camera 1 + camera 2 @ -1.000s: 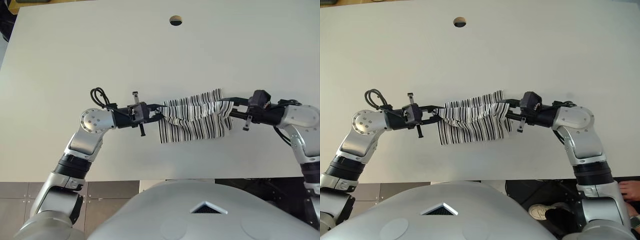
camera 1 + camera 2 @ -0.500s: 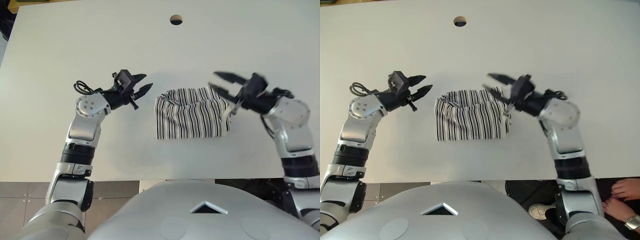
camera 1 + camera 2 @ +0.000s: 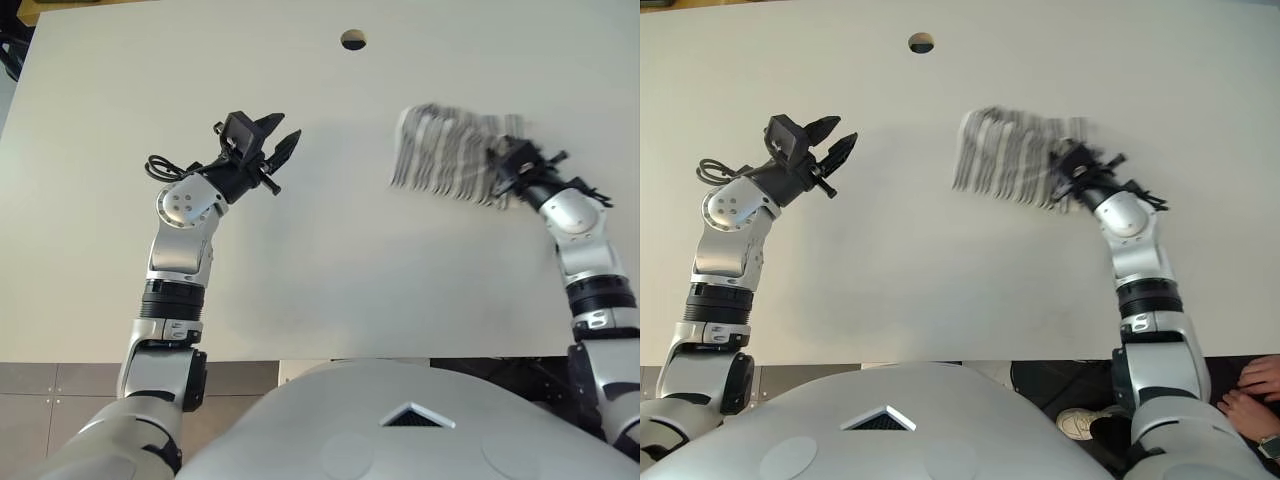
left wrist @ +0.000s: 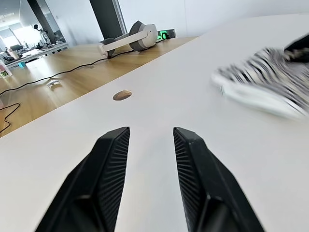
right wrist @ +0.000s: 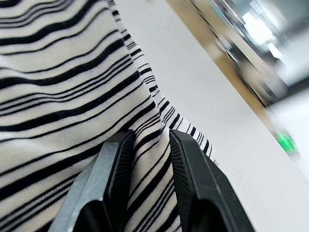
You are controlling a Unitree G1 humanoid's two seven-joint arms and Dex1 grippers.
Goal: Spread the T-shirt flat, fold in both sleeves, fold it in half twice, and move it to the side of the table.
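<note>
A broad white table fills the head view. Toward 2 o'clock from the table's middle is the black-and-white striped T-shirt, bunched into a folded bundle. It is blurred, as it is moving and partly lifted. The right gripper is at the bundle's 4 o'clock corner. In the right wrist view its two dark ribbed fingers are nearly together, with striped cloth pinched between them. The left gripper is well apart from the shirt, at about 10 o'clock from the table's middle. It is raised and points toward 1 o'clock, with its two fingers spread moderately wide and holding nothing. A grey pair of headphones lies on a wooden desk beyond the table. A small round hole sits at the table's 12 o'clock edge.
</note>
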